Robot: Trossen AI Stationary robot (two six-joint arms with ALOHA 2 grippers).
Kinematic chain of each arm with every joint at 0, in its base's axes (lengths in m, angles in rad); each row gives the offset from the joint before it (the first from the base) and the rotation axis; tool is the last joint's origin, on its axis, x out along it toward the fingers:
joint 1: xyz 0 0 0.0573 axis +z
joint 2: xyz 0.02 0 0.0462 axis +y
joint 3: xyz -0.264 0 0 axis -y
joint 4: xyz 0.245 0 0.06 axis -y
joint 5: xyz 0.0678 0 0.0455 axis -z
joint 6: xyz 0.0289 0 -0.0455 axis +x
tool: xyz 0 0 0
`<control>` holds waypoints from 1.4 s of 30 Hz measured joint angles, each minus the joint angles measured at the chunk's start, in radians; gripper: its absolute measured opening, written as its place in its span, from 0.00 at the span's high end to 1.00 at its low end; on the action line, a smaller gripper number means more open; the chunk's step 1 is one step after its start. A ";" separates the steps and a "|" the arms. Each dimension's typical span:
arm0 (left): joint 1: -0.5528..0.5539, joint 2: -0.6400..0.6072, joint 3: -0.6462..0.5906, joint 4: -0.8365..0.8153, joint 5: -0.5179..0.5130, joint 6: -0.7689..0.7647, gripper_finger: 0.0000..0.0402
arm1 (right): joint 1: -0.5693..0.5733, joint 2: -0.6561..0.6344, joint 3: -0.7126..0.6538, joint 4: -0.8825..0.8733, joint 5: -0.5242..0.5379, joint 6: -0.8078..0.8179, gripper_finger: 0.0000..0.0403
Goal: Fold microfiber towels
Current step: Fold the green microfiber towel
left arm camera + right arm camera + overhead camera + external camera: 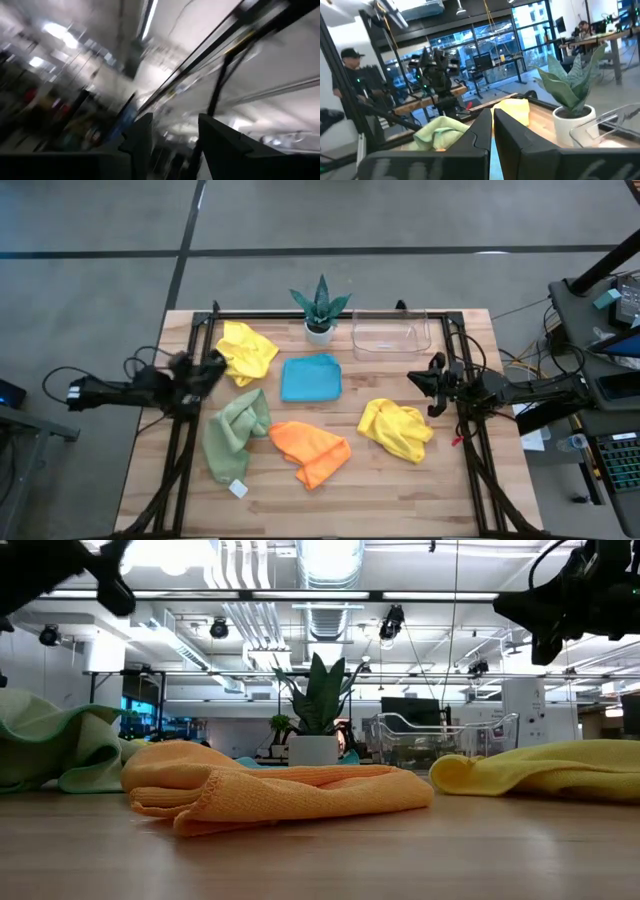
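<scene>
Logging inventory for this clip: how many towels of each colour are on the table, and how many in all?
Yellow towels: 2
Blue towel: 1
Green towel: 1
Orange towel: 1
Total: 5

5 towels [311, 378] spread mid-table [400, 500]; plant [320, 310], tray [391, 335] behind (far edge).

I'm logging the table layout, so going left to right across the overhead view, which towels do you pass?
Sage green towel → orange towel → yellow towel by the right gripper. The other yellow towel and the blue towel overlap those sideways, so I leave them out.
</scene>
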 joint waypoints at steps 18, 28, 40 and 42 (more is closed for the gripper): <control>-0.020 0.524 0.471 -0.886 0.031 -0.345 0.64 | 0.000 0.000 0.000 -0.007 0.000 -0.065 0.97; -0.159 0.845 0.780 -1.460 0.140 -0.582 0.64 | 0.000 0.001 0.000 -0.008 0.000 -0.078 0.97; -0.215 1.230 1.039 -1.877 0.098 -0.516 0.64 | 0.000 0.001 0.000 -0.008 0.000 -0.071 0.97; -0.215 1.270 1.068 -1.889 0.075 -0.513 0.64 | 0.000 0.001 0.000 -0.008 0.000 -0.061 0.97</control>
